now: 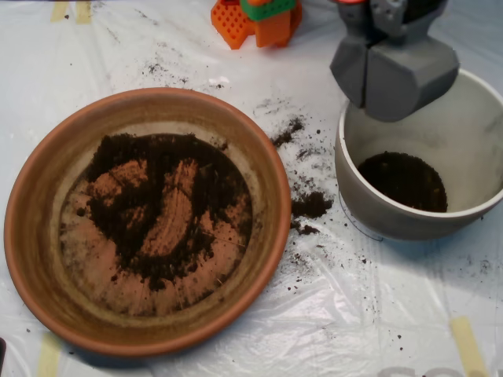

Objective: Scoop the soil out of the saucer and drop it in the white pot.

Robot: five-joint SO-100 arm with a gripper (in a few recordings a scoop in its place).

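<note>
I see the soil (161, 208) lying dark and crumbly in the saucer (47, 161) at the left of the frame, smeared thin so orange clay shows through in streaks. More soil sits at the bottom of the white pot (471, 141) on the right, and loose crumbs dot the plastic-covered counter (377, 314) between them. My scoop (391, 75) hangs over the pot's upper-left rim; its fingers look pressed together along a seam, though the angle makes that uncertain.
</note>
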